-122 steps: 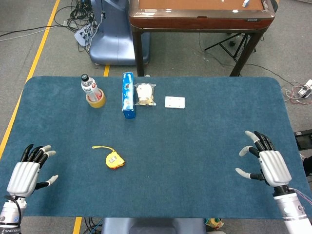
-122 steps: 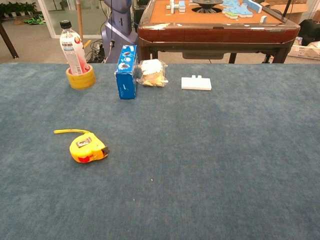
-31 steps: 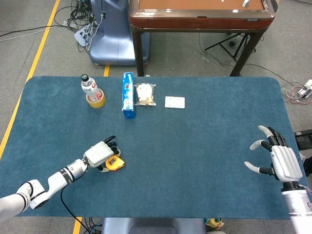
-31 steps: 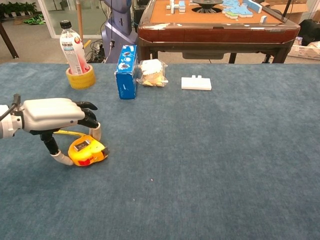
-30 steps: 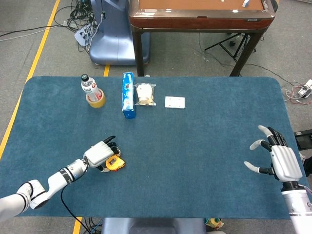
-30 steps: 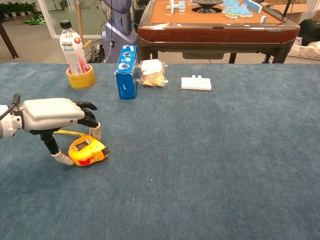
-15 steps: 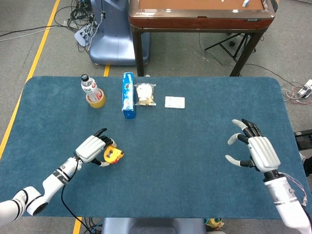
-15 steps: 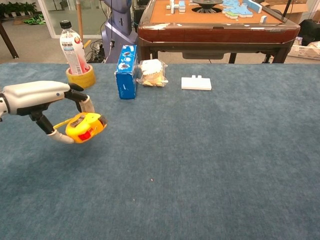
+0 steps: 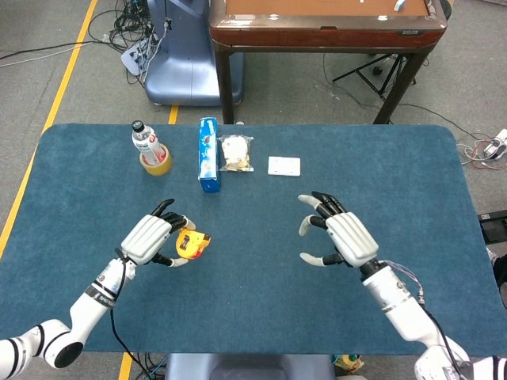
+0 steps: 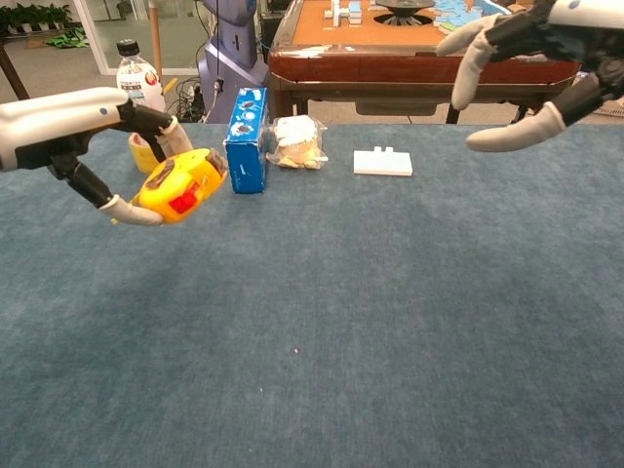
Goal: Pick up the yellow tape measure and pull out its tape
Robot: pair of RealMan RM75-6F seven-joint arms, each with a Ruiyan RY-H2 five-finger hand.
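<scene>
My left hand (image 9: pixel 152 238) (image 10: pixel 73 132) holds the yellow tape measure (image 9: pixel 191 243) (image 10: pixel 181 186) up off the blue table, pinched between thumb and fingers, with its red button facing the chest camera. My right hand (image 9: pixel 342 235) (image 10: pixel 531 54) hangs in the air over the middle of the table, to the right of the tape measure and apart from it. Its fingers are spread and it holds nothing. A bit of drawn-out tape shows behind my left hand's finger.
Along the far side of the table (image 9: pixel 333 317) stand a bottle (image 9: pixel 143 140) inside a tape roll (image 9: pixel 157 161), a blue box (image 9: pixel 207 155), a bagged snack (image 9: pixel 236 153) and a white block (image 9: pixel 283 165). A brown table (image 9: pixel 325 24) stands beyond.
My left hand has raised the tape measure higher and a little rightward. My right hand has swung in from the right side to the table's middle, still spread.
</scene>
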